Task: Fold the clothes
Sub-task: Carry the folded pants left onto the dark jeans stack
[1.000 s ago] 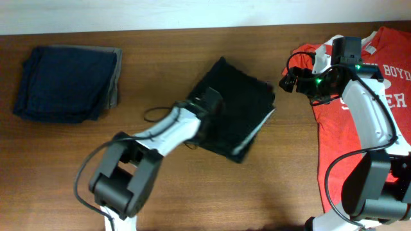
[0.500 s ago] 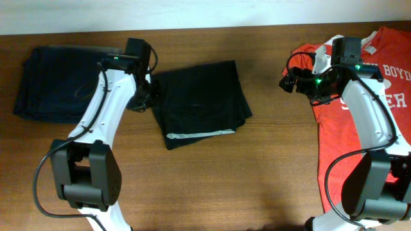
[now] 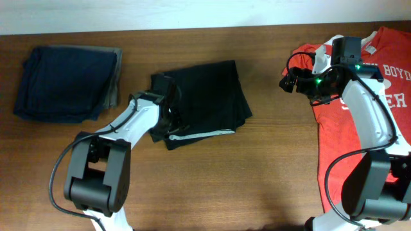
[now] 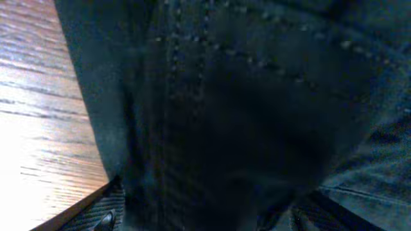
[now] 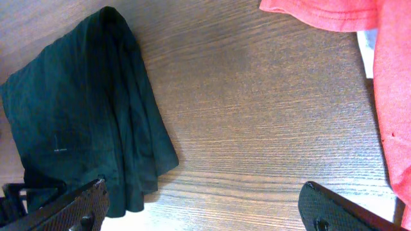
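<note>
The left arm [image 3: 128, 125] stretches from the near edge of the table [image 3: 257, 167] toward its middle, link lying low and slanted. It ends in the left claw [image 3: 168, 110], turned downward close to the surface. In its wrist view only its fingers [image 4: 108, 215] show, dim at the bottom corners and set apart. The right arm [image 3: 366, 109] rises from the near right corner toward the far edge, then bends left. The right claw [image 3: 286, 82] hangs above the table, fingers [image 5: 80, 208] spread wide with nothing between them.
</note>
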{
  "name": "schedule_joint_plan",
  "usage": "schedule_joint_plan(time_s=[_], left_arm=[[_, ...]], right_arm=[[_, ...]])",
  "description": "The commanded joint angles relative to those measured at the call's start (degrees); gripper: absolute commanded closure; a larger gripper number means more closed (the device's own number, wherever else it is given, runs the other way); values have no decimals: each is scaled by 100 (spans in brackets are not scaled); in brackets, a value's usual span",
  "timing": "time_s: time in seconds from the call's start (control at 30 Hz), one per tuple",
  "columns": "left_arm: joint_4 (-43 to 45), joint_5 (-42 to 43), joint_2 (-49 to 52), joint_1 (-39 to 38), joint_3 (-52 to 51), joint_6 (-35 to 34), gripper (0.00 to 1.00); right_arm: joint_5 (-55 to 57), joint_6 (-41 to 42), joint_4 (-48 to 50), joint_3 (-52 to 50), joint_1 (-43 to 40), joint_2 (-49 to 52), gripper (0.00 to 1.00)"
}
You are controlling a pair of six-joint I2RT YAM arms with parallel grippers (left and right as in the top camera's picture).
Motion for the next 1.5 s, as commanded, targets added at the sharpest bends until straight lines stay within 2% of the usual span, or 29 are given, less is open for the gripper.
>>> schedule_joint_plan(time_s=[0.0,0.1,0.23,0.27,0.33,0.37,0.43,0.5,0.53,0.67,0.77,0.87,0.93,1.33,1.47], left_arm=[[249,44,15,-116,-529,-122,21],[400,42,15,-190,-573,-122,20],[420,39,15,-188,-573,-122,25],[439,42,15,-190,-573,-122,34],[505,42,15,-190,-573,-120,69],[505,39,15,-190,-573,-120,75],[527,-7,15,-190,-573,-116,76],[664,-52,15,-190,-573,17,83],[903,-116,15,-188,-568,378,99],[1215,-280,13,-105,-109,1873,99],[763,-1355,0,33,859,2719,100],[146,-2868,-2,92,1891,3318,100],[-61,-3014,-2,210,2306,3705,99],[-85,-3158,-363,1764,3473,3718,99],[-105,-3154,-472,2120,3661,2983,100]], right_arm=[[50,-15,15,15,-24,4,2],[50,-15,15,15,-24,4,2],[50,-15,15,15,-24,4,2],[50,-15,15,15,-24,4,2],[50,-15,15,15,-24,4,2],[50,-15,15,15,-24,4,2],[50,-15,15,15,-24,4,2],[50,-15,15,15,-24,4,2],[50,-15,15,15,-24,4,2],[50,-15,15,15,-24,4,2],[50,-15,15,15,-24,4,2],[50,-15,15,15,-24,4,2],[50,-15,15,15,-24,4,1],[50,-15,15,15,-24,4,2],[50,-15,15,15,-24,4,2]])
